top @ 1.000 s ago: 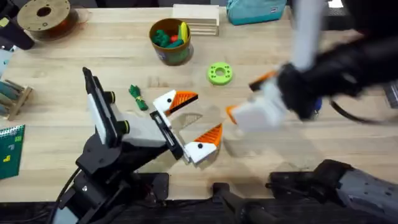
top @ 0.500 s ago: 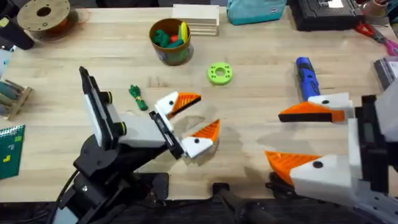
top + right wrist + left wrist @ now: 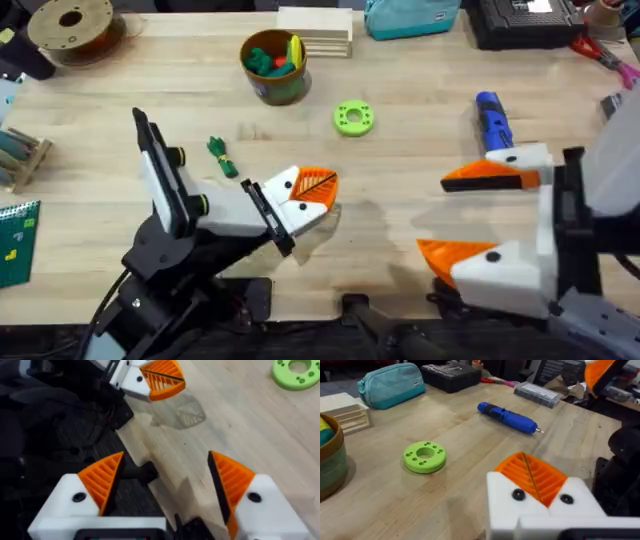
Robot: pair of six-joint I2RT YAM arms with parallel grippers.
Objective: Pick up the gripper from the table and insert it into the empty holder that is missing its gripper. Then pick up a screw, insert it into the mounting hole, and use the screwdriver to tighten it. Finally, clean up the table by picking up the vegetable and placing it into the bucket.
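From the vegetable point(image 3: 222, 157) beside my closed, empty left gripper point(image 3: 312, 192) to the screwdriver point(image 3: 491, 122) just beyond my wide-open right gripper point(image 3: 462, 214), I'd reach for the screwdriver's barrel squarely.

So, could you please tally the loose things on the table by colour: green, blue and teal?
Green: 4, the ring-shaped disc, the bucket, the vegetable and the notebook.
Blue: 1, the screwdriver.
Teal: 1, the pouch.
Total: 6.
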